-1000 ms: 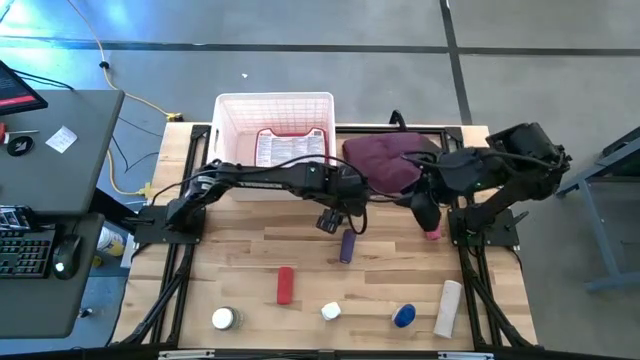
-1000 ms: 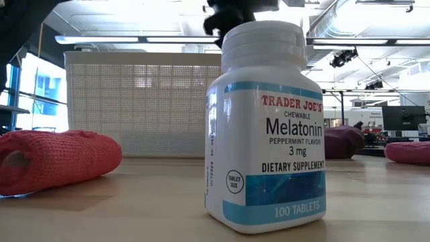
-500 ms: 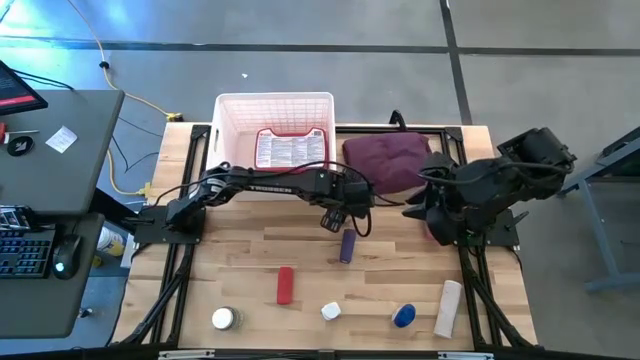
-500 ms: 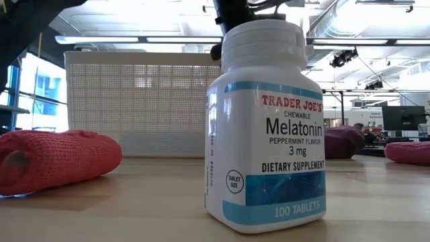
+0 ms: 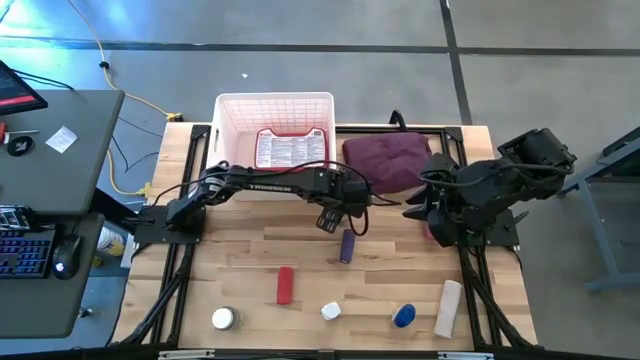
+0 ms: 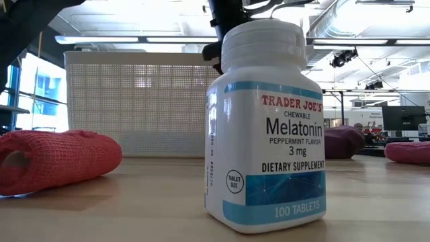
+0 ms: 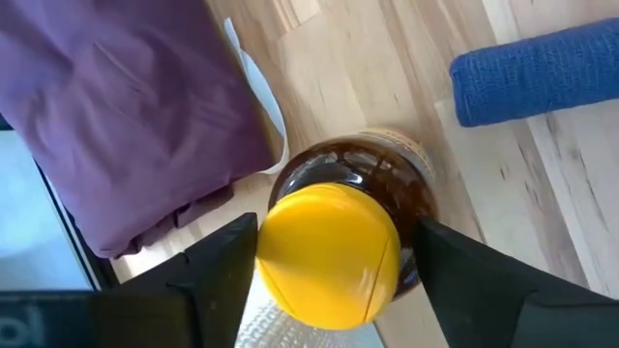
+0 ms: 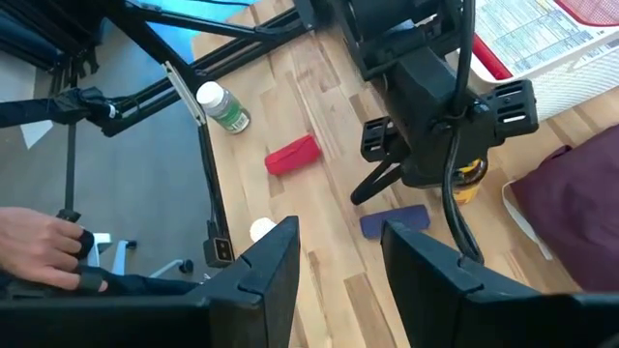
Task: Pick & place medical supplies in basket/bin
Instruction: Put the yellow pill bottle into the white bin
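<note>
- Amber-brown glass bottle (image 7: 372, 188) with a smooth yellow cap (image 7: 329, 256) sits between the left gripper's (image 5: 331, 222) fingers (image 7: 227, 266), which close on its sides at mid-table, just beside the maroon cloth bundle (image 5: 385, 160).
- White lattice-walled plastic basket (image 5: 232, 112) stands at the far left edge and holds the flat red first-aid case (image 5: 292, 147).
- Purple cylinder (image 5: 347, 245) lies on the wooden table (image 5: 250, 250) just near of that gripper.
- Red cylinder (image 5: 285, 284), two small bottles (image 5: 224, 318), a blue roll (image 5: 404, 316) and a white cylinder (image 5: 449, 307) lie along the near edge.
- Right gripper (image 5: 418, 208) hangs by the right edge; its fingers (image 8: 280, 266) stand apart, holding nothing.
</note>
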Action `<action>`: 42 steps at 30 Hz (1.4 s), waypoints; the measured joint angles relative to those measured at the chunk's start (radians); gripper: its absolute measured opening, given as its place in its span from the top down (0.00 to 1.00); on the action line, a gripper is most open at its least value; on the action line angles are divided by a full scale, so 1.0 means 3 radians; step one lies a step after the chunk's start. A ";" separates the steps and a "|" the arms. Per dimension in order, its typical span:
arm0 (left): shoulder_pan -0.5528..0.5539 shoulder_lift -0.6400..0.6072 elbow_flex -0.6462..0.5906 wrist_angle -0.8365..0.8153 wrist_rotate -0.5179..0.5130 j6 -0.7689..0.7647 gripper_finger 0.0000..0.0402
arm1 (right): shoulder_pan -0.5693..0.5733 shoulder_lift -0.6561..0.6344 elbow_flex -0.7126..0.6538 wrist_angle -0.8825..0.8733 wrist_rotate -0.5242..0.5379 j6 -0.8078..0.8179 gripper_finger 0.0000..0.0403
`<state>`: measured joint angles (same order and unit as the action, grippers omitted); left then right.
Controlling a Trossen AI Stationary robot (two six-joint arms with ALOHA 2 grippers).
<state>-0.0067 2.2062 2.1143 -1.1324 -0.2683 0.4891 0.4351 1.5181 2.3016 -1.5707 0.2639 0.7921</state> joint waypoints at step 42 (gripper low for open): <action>-0.0201 0.0002 -0.0003 -0.0965 0.0745 -0.0947 0.32 | -0.0003 0.0001 0.0001 0.0088 0.0212 -0.0172 0.65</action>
<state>-0.0669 2.2068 2.1136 -1.4218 -0.0448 0.2051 0.4343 1.5185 2.3019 -1.5444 0.3276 0.7405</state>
